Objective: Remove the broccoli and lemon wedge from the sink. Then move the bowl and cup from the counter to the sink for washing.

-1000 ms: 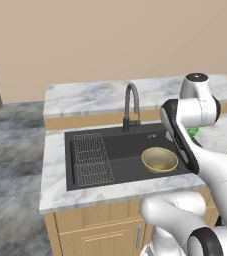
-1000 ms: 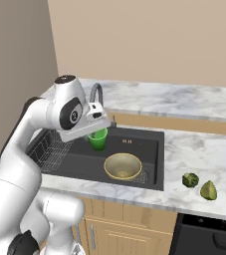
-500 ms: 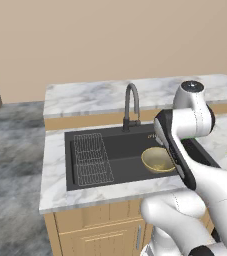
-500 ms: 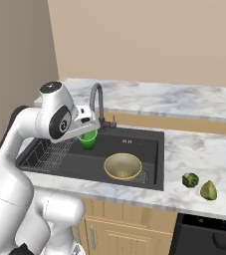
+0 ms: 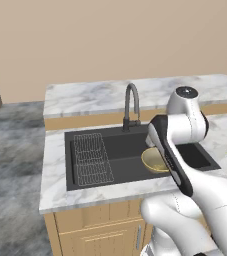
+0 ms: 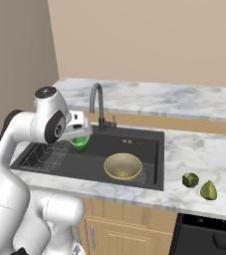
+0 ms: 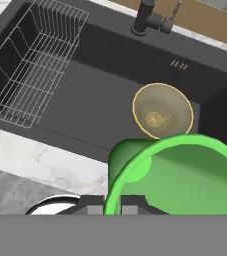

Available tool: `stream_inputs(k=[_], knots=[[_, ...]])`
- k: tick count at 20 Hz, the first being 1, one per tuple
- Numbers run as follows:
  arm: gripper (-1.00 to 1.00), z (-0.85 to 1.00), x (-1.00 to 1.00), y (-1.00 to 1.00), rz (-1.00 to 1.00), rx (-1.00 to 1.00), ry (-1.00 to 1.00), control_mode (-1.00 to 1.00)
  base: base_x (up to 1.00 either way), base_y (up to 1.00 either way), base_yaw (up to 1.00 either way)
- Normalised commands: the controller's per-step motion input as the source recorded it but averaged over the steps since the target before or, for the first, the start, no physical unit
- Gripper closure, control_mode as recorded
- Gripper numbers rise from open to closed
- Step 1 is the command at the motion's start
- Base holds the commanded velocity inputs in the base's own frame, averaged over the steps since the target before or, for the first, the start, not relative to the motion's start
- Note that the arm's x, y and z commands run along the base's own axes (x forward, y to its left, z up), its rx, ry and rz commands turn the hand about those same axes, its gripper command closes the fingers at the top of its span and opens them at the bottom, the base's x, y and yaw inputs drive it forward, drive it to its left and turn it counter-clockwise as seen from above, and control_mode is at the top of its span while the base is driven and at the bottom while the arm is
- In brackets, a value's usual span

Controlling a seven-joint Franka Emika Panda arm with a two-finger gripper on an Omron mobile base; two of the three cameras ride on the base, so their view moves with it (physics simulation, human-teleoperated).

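Cup [image 6: 79,143] hangs clamped in the gripper [image 6: 77,133] above the sink [image 6: 144,142], wire rack [image 6: 49,154] to its left. Faucet [image 6: 99,107] rises just behind; bowl [image 6: 123,166] sits in the basin; broccoli [image 6: 189,180] and lemon wedge [image 6: 208,190] lie on the counter [image 6: 204,154].

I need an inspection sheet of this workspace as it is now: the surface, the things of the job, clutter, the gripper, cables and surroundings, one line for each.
Surface: white marble counter over light wooden cabinets, with the black sink set into it.
Job's things: the tan bowl sits in the sink; the green cup is held above the basin; the broccoli and the lemon wedge lie on the counter to the right of the sink, apart.
Clutter: nothing seen.
Gripper: the gripper is shut on the cup over the sink's middle.
Cables: nothing seen.
Surroundings: wire rack at the sink's left end, dark faucet behind, beige wall.
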Motion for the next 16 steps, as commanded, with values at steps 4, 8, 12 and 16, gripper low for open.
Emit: stream_inputs(k=[4,8,12,16], knots=[[1.00,-0.11,0.03,0.32,-0.11,0.09,0.00,-1.00,0.00,0.00,0.00],[1.00,-0.13,0.02,0.32,-0.11,0.08,0.00,-1.00,0.00,0.00,0.00],[1.00,-0.16,0.02,0.30,-0.11,0.07,0.00,-1.00,0.00,0.00,0.00],[1.00,-0.19,0.08,0.23,-0.13,0.07,0.00,-1.00,0.00,0.00,0.00]])
